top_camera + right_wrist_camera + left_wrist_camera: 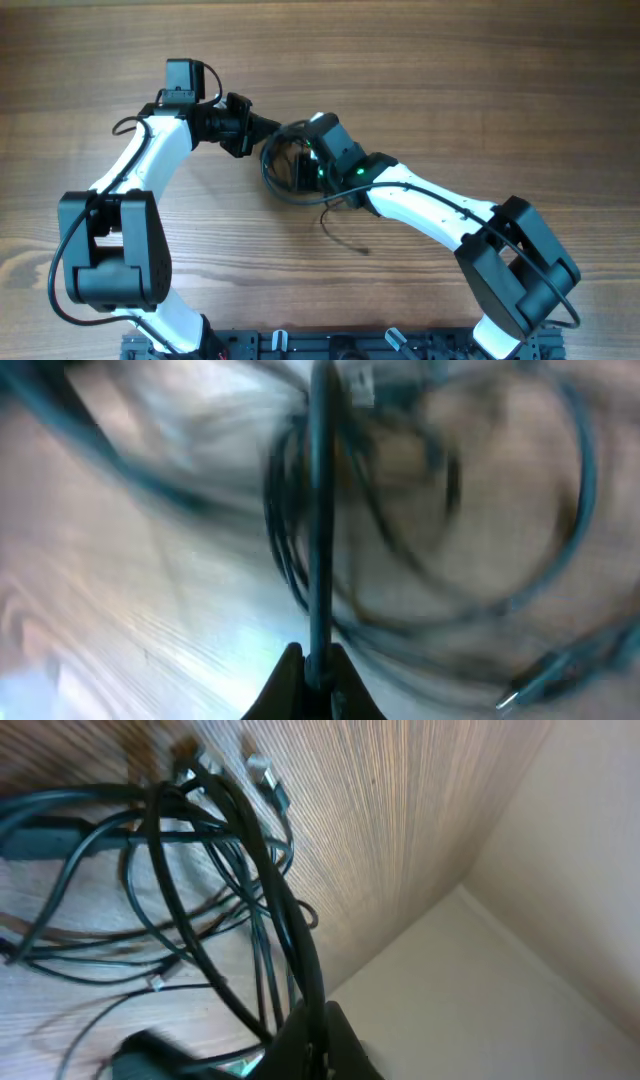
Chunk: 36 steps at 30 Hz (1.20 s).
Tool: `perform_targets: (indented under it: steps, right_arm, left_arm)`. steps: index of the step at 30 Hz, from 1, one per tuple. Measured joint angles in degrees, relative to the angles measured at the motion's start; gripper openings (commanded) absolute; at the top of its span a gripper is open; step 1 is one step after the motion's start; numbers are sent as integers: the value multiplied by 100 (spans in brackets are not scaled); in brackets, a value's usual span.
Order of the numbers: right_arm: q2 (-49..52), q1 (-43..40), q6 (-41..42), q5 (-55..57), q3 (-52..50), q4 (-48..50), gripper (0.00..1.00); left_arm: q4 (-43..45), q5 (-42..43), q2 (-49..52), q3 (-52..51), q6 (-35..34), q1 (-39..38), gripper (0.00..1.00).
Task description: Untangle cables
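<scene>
Cables (288, 910): thin black loops, perhaps one tangle.

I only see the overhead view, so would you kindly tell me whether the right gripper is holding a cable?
Observer: Yes, the right wrist view shows the right gripper shut on one cable running straight out from it.
Operator: Thank you; and the left one?
Observer: The left gripper is shut on a black cord rising out of it.
Operator: Any free ends nearby?
Observer: Two silvery plug ends sit at the tangle's far side.
</scene>
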Motion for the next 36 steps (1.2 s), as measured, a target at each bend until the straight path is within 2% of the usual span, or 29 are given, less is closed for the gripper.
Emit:
perform_targets:
  steps: [6,12,17,20,24,32,36]
  right_arm:
    - [2,-11,-415,-1056,-7,-1152,4]
    - [2,-181,-713,-1362,-13,-1939,4]
    - [2,-765,-1010,-1480,15,-2601,4]
    - [0,-1191,-1200,-1504,55,-2868,4]
    - [0,-1504,-1292,-1504,85,-2975,6]
    - [0,-1556,-1399,-1504,85,-2973,34]
    - [0,-1556,-1521,-1504,85,-2975,60]
  left_arm:
    - [9,-131,0,0,-2,0,4]
    - [11,-291,0,0,-2,0,4]
    - [9,-551,0,0,68,0,4]
    - [7,-754,0,0,376,0,4]
    - [-9,-962,0,0,1167,0,4]
    - [-96,-1071,0,0,3331,0,4]
    - [-46,-1069,0,0,4035,0,6]
